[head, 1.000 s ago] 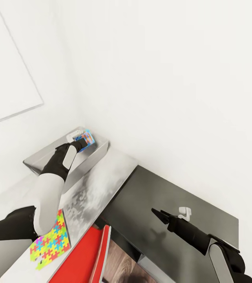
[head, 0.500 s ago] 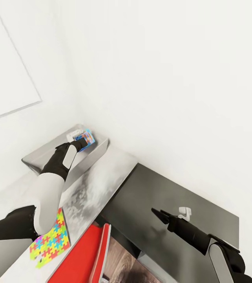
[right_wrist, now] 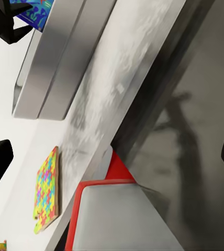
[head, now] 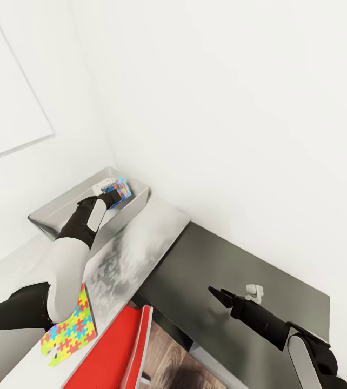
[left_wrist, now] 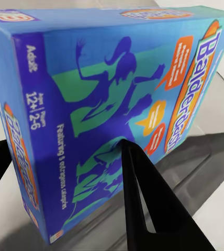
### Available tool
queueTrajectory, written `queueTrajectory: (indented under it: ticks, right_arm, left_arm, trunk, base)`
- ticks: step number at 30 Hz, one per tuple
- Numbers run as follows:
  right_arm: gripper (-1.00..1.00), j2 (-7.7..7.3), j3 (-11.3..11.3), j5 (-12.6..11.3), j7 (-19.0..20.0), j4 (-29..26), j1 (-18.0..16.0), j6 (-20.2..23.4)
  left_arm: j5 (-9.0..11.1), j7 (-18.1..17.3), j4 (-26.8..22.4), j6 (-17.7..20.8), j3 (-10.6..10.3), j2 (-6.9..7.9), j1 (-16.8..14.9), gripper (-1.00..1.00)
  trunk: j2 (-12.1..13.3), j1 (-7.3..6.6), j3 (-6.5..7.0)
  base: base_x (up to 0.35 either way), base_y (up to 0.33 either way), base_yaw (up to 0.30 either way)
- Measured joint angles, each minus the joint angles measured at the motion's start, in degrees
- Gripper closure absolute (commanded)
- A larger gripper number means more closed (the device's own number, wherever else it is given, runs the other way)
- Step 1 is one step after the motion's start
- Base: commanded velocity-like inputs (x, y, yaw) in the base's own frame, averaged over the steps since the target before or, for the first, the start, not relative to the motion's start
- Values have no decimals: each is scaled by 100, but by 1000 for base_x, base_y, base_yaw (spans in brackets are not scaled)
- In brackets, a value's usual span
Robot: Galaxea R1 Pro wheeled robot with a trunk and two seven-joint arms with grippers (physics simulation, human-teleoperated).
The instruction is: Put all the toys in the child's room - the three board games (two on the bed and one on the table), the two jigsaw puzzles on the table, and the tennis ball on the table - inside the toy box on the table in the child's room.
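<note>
Blue and purple, the board game (left_wrist: 107, 104) fills the left wrist view, one black finger (left_wrist: 143, 193) lying across its printed face; in the head view the left gripper (head: 110, 195) holds this box clamped and tilted over the far end of the grey toy box (head: 46, 216), which sits at the back of the bench (head: 135, 243) against the white wall. The step in hand looks like the release. To do it well, the box should be brought down until its lower edge is inside the toy box walls and near the floor of the bin, then laid flatter so it takes little room, since more boxes and puzzles are to follow; the fingers should part only then, and the arm should lift straight out so as not to drag the game back over the rim. A colourful jigsaw puzzle (head: 69, 333) lies flat on the near part of the bench, beside a red chair (head: 117, 354). The right gripper (head: 218, 295) hangs idle over a dark surface, well apart from the toys, its fingers spread wide and empty.
</note>
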Motion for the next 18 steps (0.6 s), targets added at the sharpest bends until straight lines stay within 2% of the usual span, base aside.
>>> queueTrajectory:
  ticks: [13, 14, 18]
  right_arm:
    - [-100, 0, 0, -2, 1, 1, 0, -9]
    - [-100, 0, 0, -2, -1, 1, 0, -10]
    - [-100, 0, 0, -2, -3, 1, 0, -10]
  left_arm:
    - [0, 0, 0, 0, 0, 7, 0, 100]
    - [-1, 1, 0, 0, 0, 8, 0, -100]
    - [-6, -12, 0, -1, 1, 7, 0, -100]
  trunk:
    - [0, 0, -5]
    - [0, 0, -5]
    - [0, 0, -5]
  base:
    - [0, 0, 0]
    - [0, 0, 0]
    - [0, 0, 0]
